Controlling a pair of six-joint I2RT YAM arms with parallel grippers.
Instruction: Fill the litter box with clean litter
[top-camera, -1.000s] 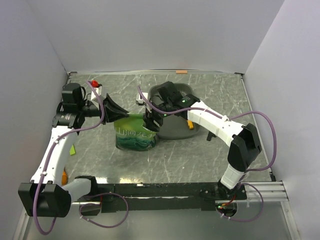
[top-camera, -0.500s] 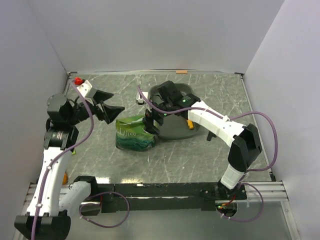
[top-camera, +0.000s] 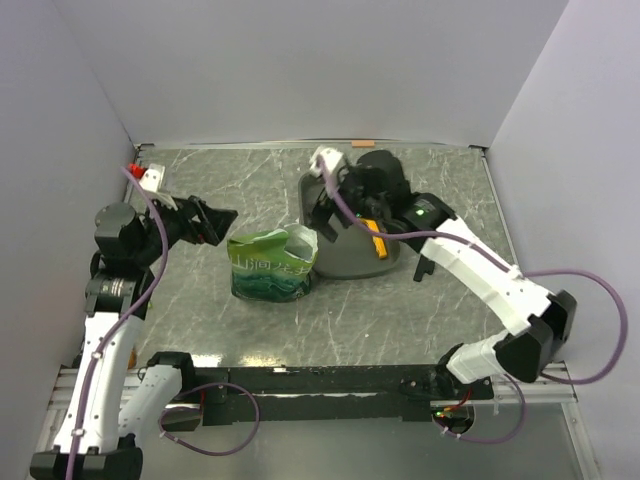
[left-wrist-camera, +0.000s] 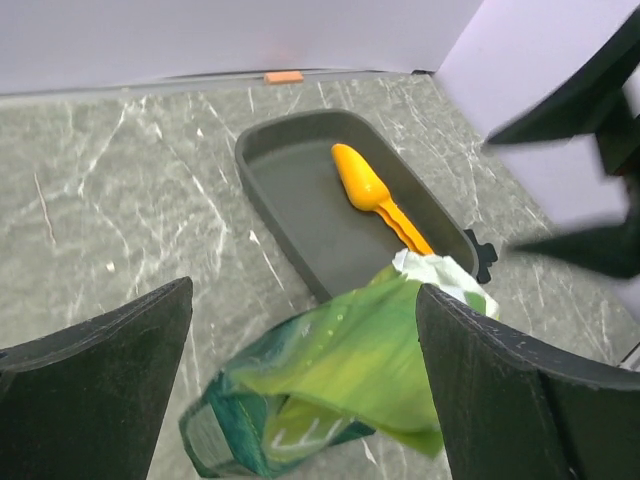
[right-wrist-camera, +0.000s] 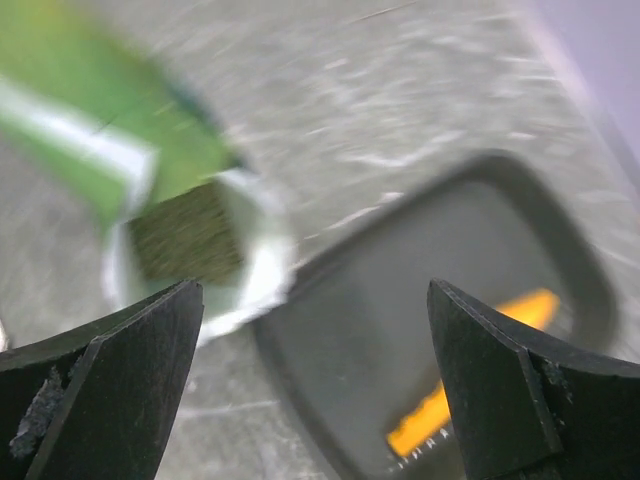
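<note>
Litter box (left-wrist-camera: 300, 200) sits near the tabletop's (top-camera: 400, 310) far edge, right of centre, bare but for a scoop (left-wrist-camera: 375, 195). It is stiff, light plastic and would likely slide on the smooth top, so its raised rim is the place to hold it. The soft bag (top-camera: 270, 265) just beside its left side would sag; its top corners suit gripping. A tan patch in the bag's mouth may be litter (right-wrist-camera: 185, 235). A second ago both grippers met at the bag's top. Now the left gripper (top-camera: 222, 224) has drawn back leftward and the right gripper (right-wrist-camera: 312, 300) hangs over the box, both spread wide, holding nothing.
</note>
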